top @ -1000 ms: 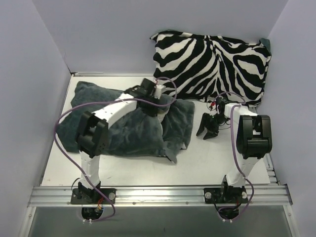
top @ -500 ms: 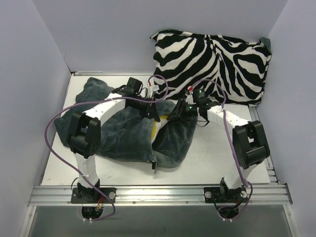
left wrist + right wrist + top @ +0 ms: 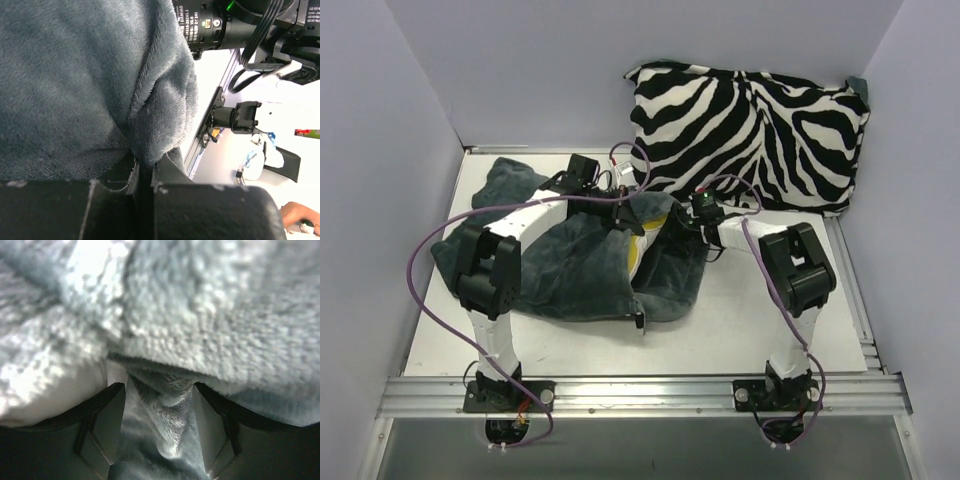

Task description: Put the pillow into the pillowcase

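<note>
White worktop boxed in by pale lilac walls, w/ a metal rail along the near edge. Behind the right hand a plump zebra cushion leans on the back wall, close to it. The pillowcase lies crumpled, dark grey-teal plush side up, spreading from both hands toward the left arm's base. The pillow shows only as a thin cream-yellow strip in the case's mouth, just under the left hand and between the two hands. Left arm is raised, wrist bent down, its hand pinching a soft fold of plush. Right forearm is angled down across the cover's edge, its hand spread, w/ a plush fold lying between the fingers.
</note>
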{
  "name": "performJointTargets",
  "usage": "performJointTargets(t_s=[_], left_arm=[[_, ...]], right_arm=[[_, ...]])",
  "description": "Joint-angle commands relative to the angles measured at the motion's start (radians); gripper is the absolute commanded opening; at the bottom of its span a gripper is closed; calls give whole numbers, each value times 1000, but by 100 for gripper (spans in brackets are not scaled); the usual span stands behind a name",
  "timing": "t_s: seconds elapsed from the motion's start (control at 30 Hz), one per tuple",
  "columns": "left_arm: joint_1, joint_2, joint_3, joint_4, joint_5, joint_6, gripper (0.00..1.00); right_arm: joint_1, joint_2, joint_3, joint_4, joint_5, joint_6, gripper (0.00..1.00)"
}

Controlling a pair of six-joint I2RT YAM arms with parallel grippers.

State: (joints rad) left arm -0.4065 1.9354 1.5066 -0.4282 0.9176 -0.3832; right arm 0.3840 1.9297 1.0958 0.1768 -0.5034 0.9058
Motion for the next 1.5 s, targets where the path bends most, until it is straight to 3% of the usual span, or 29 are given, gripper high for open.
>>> performJointTargets(t_s=[0.0,0.07,0.13,0.23,0.27,0.3,0.33,0.5,0.63,0.8,0.9,1.0,1.13,1.2,1.23,1.27,1.33,1.37,1.47], left_arm=[[-2,-30,-13,91,92,-40,0],[-2,-36,-19,85,75,-39,0],[3,-36,-19,59,60,-23,0],[17,-39,-10,4,-2,13,0],[50,-41,-11,-67,-126,68,0],[51,-41,-14,-67,-128,69,0],[58,-39,-22,-95,-214,87,0],[92,-9,-66,-106,-356,122,0],[86,40,-48,-107,-410,124,0],[61,105,-20,-149,-491,145,0],[20,123,-42,-156,-455,136,0],[-29,128,-92,-94,-335,57,0],[-63,149,-106,57,-240,-69,0],[-64,171,-103,106,-214,-112,0],[-64,180,-97,155,-180,-155,0],[-64,197,-91,175,-168,-172,0],[-68,217,-79,245,-129,-228,0],[-71,223,-74,261,-128,-241,0],[-80,241,-52,298,-117,-270,0]], right_arm=[[35,43,93,23,94,25,56],[52,72,116,-20,138,13,56],[64,98,121,-53,141,12,46],[30,82,80,-74,73,7,19],[-32,18,41,-132,-8,-77,5],[-33,17,41,-163,-9,-77,1],[-55,-9,33,-206,-52,-112,0],[-226,-156,-16,-463,-129,-385,0],[-316,-152,-11,-614,-184,-534,0],[-376,-124,22,-688,-242,-663,0],[-369,-77,93,-698,-317,-657,0],[-309,-43,162,-651,-285,-579,0],[-263,-55,191,-594,-184,-487,8],[-254,-67,182,-594,-155,-467,16],[-249,-93,176,-600,-102,-463,23],[-244,-109,168,-609,-84,-459,44],[-234,-148,141,-625,-66,-444,59],[-228,-159,131,-634,-55,-433,72],[-180,-169,113,-639,-57,-394,76]])
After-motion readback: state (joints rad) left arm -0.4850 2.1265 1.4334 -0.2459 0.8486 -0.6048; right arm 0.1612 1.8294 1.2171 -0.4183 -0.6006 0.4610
